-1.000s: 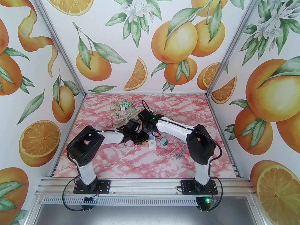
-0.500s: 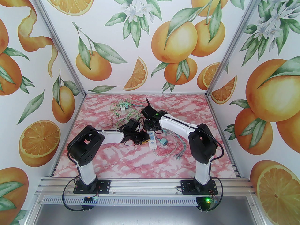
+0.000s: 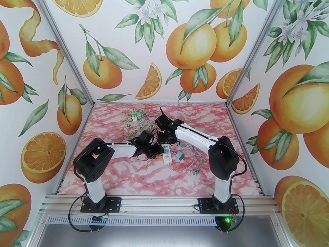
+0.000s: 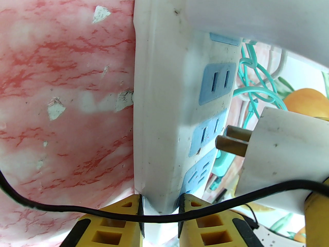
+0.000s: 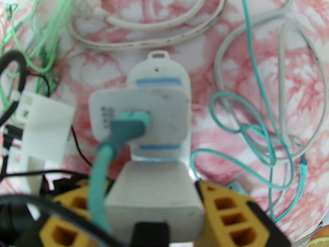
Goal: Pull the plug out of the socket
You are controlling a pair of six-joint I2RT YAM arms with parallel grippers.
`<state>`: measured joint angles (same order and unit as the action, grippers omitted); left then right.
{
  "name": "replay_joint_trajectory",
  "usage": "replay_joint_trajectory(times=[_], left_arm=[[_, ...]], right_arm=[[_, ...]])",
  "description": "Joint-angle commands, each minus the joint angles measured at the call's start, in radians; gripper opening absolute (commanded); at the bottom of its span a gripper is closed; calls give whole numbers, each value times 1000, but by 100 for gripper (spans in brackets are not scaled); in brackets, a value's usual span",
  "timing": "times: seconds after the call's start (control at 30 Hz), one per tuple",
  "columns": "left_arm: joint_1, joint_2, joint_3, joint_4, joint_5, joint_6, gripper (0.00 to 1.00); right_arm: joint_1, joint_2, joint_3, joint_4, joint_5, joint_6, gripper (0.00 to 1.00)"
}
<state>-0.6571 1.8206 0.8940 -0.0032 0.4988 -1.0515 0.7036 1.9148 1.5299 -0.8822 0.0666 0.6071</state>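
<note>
The white power strip (image 4: 164, 112) with blue sockets lies on the pink marbled table (image 3: 144, 174), and my left gripper (image 4: 160, 206) is shut on its near end. A white plug (image 4: 277, 150) hangs just off the strip, its two brass prongs (image 4: 232, 140) out of the socket and a small gap away. My right gripper (image 5: 151, 202) is shut on this plug (image 5: 154, 194). From above, the right gripper (image 3: 165, 138) sits over the strip's (image 3: 167, 155) far end and the left gripper (image 3: 157, 152) beside it. A second white adapter (image 5: 138, 117) with a teal cable sits in the strip.
Loose grey and teal cables (image 5: 257, 127) lie right of the strip, and a teal plug (image 3: 179, 155) rests beside it. A tangle of green wires with a white connector (image 3: 133, 119) lies at the back. A black cable (image 4: 77, 208) crosses in front of the left fingers.
My right arm has lifted and drawn back toward the far side with the plug, baring more of the strip's sockets. The left arm and strip have stayed put.
</note>
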Motion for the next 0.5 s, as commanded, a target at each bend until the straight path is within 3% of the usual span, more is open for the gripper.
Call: replay_joint_trajectory(times=[0.0, 0.17, 0.47], left_arm=[[5, -35, -14, -218, -119, 46, 32], [5, -150, 23, -309, -141, 132, 45], [39, -344, -7, -445, -158, 186, 50]], right_arm=[[-3, -29, 28, -6, -29, -11, 44], [-2, -23, 15, 25, -63, -5, 44], [-2, -13, 7, 68, -162, 3, 45]])
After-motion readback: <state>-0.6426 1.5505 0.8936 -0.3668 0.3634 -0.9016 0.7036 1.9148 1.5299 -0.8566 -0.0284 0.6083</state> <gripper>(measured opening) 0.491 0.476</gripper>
